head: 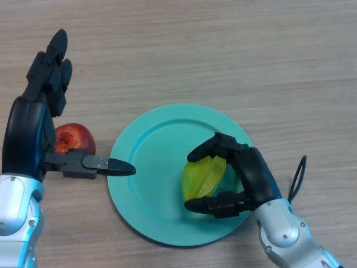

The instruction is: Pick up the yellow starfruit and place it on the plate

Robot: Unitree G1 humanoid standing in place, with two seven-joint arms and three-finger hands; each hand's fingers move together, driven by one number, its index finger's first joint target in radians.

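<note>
The yellow starfruit [203,177] lies on the right part of the teal plate [153,167]. My right hand [254,176] comes in from the lower right, its fingers and thumb curled round the starfruit from above and below. My left hand [33,120] is at the left, open, its fingers straight and pointing away, its thumb stretched out to the plate's left rim.
A red apple [73,138] lies on the wooden table [223,50] just left of the plate, partly hidden behind my left hand.
</note>
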